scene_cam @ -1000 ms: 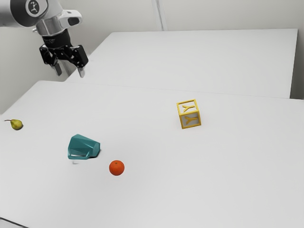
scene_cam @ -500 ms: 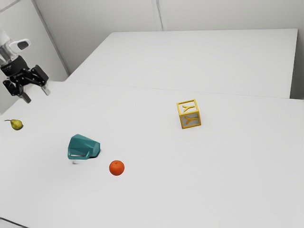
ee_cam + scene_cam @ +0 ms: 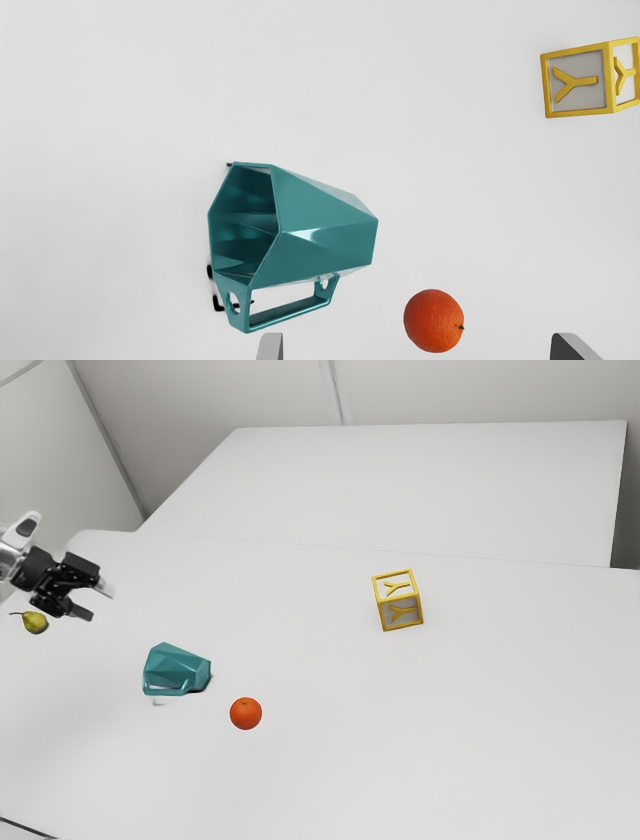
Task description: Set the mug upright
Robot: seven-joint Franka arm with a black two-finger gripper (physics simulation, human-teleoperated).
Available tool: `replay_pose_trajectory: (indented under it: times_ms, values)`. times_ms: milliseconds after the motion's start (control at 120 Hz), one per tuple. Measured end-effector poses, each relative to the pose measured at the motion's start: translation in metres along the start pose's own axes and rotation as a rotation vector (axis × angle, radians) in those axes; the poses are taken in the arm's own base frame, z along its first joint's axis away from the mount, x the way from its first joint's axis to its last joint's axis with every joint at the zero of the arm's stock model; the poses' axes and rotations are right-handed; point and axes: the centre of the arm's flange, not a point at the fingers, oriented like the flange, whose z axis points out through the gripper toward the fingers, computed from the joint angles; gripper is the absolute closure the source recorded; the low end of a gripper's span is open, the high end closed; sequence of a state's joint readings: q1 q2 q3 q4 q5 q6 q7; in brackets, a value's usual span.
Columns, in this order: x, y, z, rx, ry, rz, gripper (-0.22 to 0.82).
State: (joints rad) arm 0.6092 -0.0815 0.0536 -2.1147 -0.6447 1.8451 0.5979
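Teal mug (image 3: 182, 665) on its side, exterior view's lower left, flat facets probably stopping roll. Gripper (image 3: 98, 603) open, empty, far left, angled toward mug, likely to line up a grasp.

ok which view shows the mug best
The wrist view: the mug is large there, its open mouth, faceted side and handle all clear. The exterior view shows it small, lying on its side near the orange, handle visible.

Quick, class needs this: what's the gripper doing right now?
Gripper: open, holding nothing, its fingertips well apart above the table.
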Motion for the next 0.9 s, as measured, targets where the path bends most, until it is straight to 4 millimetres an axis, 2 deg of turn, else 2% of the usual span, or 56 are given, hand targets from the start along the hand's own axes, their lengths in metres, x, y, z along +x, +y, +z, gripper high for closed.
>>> replay_pose_trajectory:
  times_ms: [308,475,775,900]
  values:
    - [-0.004,-0.037,0.03,-0.06,0.006,-0.007,0.02]
    - [-0.005,-0.062,0.053,-0.083,-0.032,-0.038,0.02]
    - [-0.007,-0.084,0.07,-0.208,0.011,-0.054,0.03]
    - [-0.005,-0.09,0.084,-0.251,0.02,-0.04,0.03]
